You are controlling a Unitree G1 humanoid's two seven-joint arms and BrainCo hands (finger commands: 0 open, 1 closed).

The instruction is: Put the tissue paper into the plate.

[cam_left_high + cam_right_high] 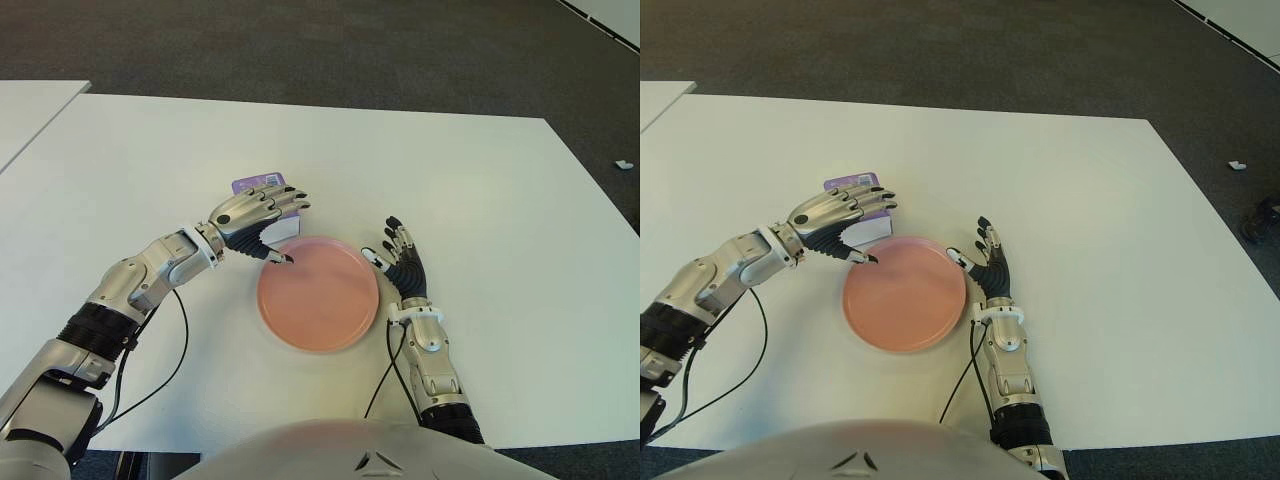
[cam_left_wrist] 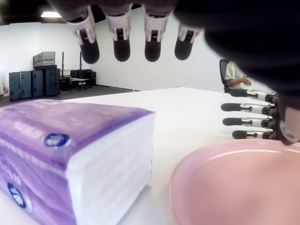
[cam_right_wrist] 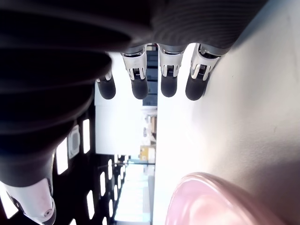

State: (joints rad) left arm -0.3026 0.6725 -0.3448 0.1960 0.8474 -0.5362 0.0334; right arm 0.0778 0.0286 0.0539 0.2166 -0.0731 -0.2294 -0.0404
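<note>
One purple tissue pack (image 2: 70, 154) with a small blue oval label, unreadable, on the white counter (image 1: 480, 190) just behind the pink plate (image 1: 318, 295), left hand (image 1: 255, 220) spread above the pack, holding nothing, right hand (image 1: 400, 262) open beside the plate's right, dark carpet floor (image 1: 300, 45) beyond.

White table (image 1: 480, 180) bears a pink plate (image 1: 318, 294). A purple tissue pack (image 1: 262, 186) lies just beyond the plate's far-left rim, partly covered by the left hand (image 1: 255, 222). The right hand (image 1: 400, 262) is held on edge just right of the plate, fingers extended.
</note>
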